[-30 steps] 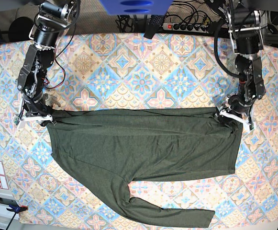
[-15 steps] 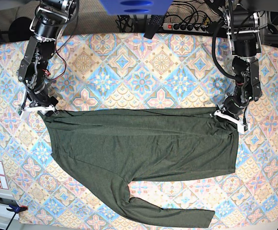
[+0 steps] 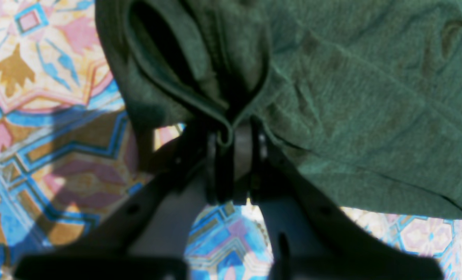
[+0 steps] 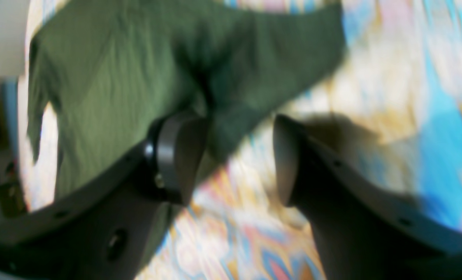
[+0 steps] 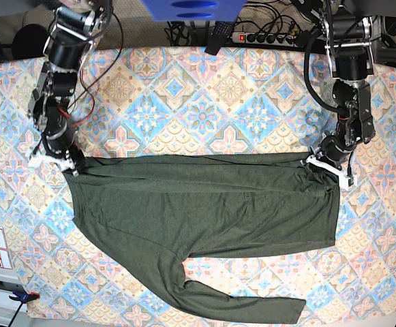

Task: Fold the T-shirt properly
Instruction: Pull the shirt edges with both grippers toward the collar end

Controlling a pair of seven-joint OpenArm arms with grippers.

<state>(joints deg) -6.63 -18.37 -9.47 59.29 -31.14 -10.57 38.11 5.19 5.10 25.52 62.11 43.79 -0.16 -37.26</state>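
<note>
The dark olive T-shirt [image 5: 204,204] lies spread flat across the table, with one long sleeve [image 5: 252,306] trailing toward the front edge. At the shirt's upper right corner my left gripper [image 5: 328,167] is shut. The left wrist view shows a folded hem of the T-shirt [image 3: 371,97] pinched in my left gripper [image 3: 232,136]. At the upper left corner my right gripper [image 5: 53,160] touches the cloth. In the right wrist view my right gripper [image 4: 234,155] stands open, and the edge of the T-shirt [image 4: 118,77] drapes loosely by its left finger.
A patterned tablecloth [image 5: 204,102] covers the whole table. A power strip [image 5: 266,37] and cables run along the back edge, with a blue object [image 5: 191,8] above them. A clamp [image 5: 20,296] sits at the front left corner.
My left gripper has shut on the shirt's right corner. My right gripper has opened at the left corner and shifted slightly toward the back. The shirt's top edge moved little.
</note>
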